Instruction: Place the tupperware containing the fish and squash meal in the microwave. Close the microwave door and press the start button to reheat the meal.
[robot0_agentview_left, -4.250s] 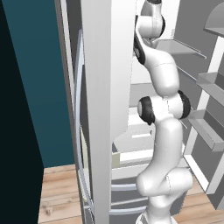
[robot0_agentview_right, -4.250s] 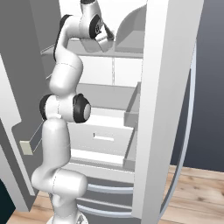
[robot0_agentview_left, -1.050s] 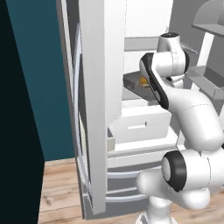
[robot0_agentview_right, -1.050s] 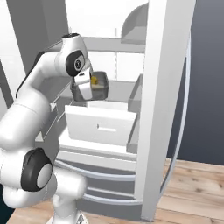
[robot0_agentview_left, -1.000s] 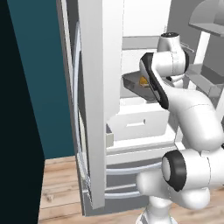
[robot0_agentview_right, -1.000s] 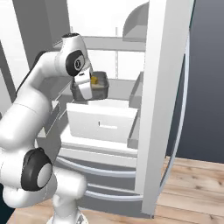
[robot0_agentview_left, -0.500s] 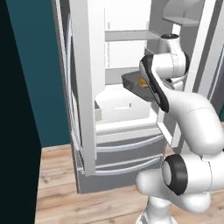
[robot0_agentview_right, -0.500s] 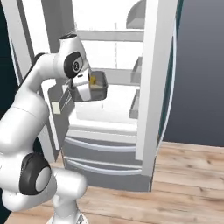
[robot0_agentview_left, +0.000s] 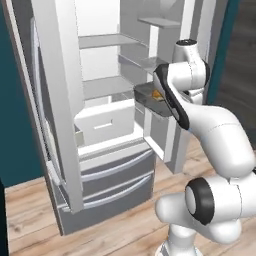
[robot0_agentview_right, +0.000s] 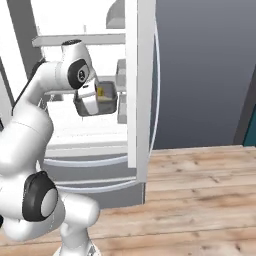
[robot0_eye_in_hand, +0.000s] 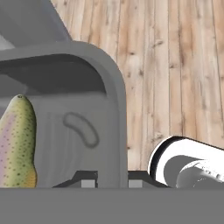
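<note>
The tupperware (robot0_agentview_left: 148, 97) hangs in the air in front of the open fridge, clear-grey with a flared rim (robot0_eye_in_hand: 114, 109). My gripper (robot0_eye_in_hand: 111, 183) is shut on its near wall, one dark fingertip on each side. A speckled yellow-green fish (robot0_eye_in_hand: 17, 140) lies inside it, and orange-yellow food (robot0_agentview_left: 156, 94) shows through the wall. In the right base view the tupperware (robot0_agentview_right: 105, 99) sits level at the end of my gripper (robot0_agentview_right: 95, 103), left of the fridge's white door edge. The microwave and its door are out of view.
The open fridge (robot0_agentview_left: 100, 85) has white shelves and a closed drawer (robot0_agentview_left: 102, 122), with its left door (robot0_agentview_left: 55, 100) swung wide. Another fridge door (robot0_agentview_right: 137, 85) stands upright close to the right of the tupperware. Wooden floor (robot0_agentview_right: 200, 190) stretches right, below a dark grey wall (robot0_agentview_right: 200, 65).
The whole scene has slid left as the base turns away from the fridge. The arm, which earlier reached high into the fridge, now carries the tupperware at mid height outside it.
</note>
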